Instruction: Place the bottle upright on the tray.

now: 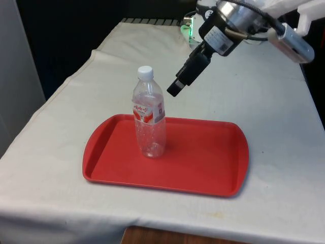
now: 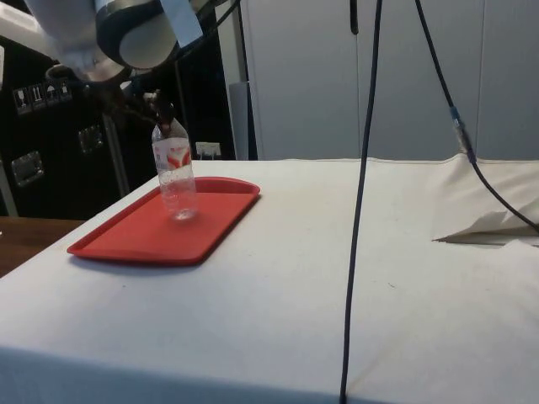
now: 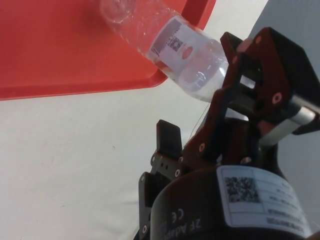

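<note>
A clear plastic bottle (image 1: 149,122) with a white cap and a red-and-white label stands upright on the red tray (image 1: 203,162), towards the front view's left half. My gripper (image 1: 176,87) hangs in the air beside the bottle's neck on the front view's right, apart from it and tilted. Its fingers are open and hold nothing. From the side, the bottle (image 2: 175,172) stands on the tray (image 2: 152,240) with the gripper (image 2: 154,105) just in front of its cap, hiding it. The wrist view looks past a black finger (image 3: 168,138) to the bottle (image 3: 175,45) and the tray (image 3: 60,50).
The tray lies near the table's front edge on the white cloth (image 1: 274,101). Cloth stretches behind and to the front view's right of the tray. A black cable (image 2: 362,194) hangs down across the side view.
</note>
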Tool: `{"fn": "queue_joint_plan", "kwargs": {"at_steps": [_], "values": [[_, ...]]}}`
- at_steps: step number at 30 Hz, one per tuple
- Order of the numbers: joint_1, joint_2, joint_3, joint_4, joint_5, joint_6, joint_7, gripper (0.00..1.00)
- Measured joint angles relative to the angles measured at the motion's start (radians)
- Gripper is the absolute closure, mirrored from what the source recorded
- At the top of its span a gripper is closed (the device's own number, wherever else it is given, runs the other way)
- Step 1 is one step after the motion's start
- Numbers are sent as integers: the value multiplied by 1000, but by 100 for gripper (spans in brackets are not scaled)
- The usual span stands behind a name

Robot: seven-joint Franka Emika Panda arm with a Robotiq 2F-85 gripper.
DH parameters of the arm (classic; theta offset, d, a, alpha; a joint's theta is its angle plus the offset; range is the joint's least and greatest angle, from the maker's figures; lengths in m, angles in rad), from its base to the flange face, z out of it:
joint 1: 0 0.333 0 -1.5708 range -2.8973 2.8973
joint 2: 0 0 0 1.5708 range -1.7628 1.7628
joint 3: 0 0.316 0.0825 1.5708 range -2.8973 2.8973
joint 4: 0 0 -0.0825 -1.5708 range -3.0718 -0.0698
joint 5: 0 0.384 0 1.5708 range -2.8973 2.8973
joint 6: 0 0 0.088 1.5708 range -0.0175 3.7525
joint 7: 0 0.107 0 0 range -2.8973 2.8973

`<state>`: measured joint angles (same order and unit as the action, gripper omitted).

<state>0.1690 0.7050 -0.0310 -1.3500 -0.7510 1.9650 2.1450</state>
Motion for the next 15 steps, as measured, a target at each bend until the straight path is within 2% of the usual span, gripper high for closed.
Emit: {"fn": "queue_joint_plan", "kwargs": {"at_steps": [15], "values": [[-6,-35,0,-4,45,-3,-9,0]]}}
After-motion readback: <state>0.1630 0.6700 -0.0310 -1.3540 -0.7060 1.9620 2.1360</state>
